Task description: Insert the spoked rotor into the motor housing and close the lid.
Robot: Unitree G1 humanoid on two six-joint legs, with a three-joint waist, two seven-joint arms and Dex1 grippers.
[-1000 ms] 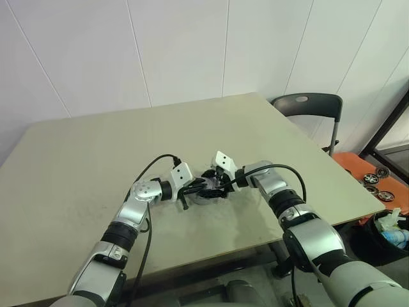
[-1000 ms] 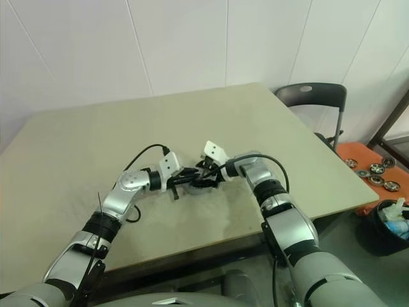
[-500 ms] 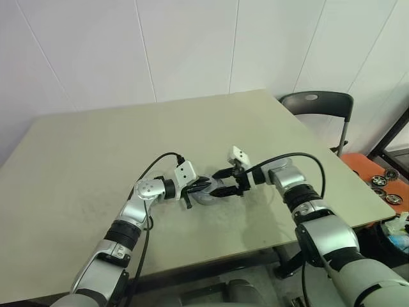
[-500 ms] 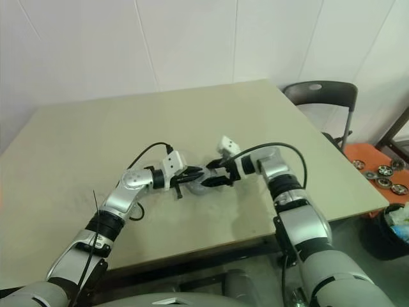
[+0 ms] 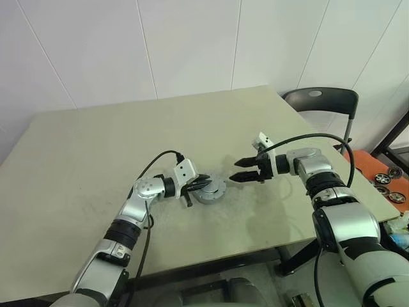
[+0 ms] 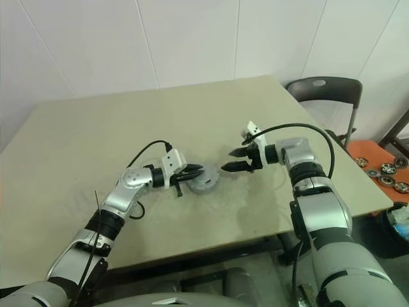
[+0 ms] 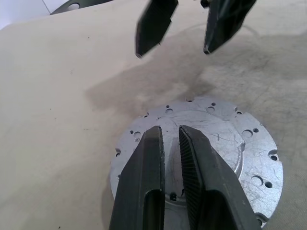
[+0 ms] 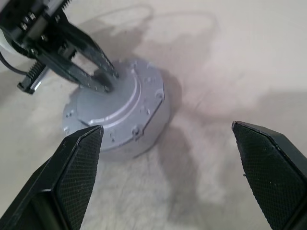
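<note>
The motor housing [image 5: 209,191] is a short round silver-grey cup standing near the table's middle. The lid [image 7: 225,143], a flat silver plate with small holes, lies on top of it [image 8: 115,103]. The spoked rotor is hidden. My left gripper [image 7: 170,130] is shut, and its tips rest on the lid's raised centre [image 5: 197,185]. My right gripper [image 5: 238,171] hangs open above the table, a short way right of the housing and apart from it, pointing back at it [image 8: 167,127]. Nothing is between its fingers.
A dark chair [image 5: 316,102] stands past the table's far right corner. On the floor at the right lies an orange mat [image 5: 364,167] with several small wheels. The beige table [image 5: 96,147] has bare room all around the housing.
My right gripper has drawn back from the housing, to the right and a little up, still open. The left gripper has stayed on the lid. The camera view has shifted.
</note>
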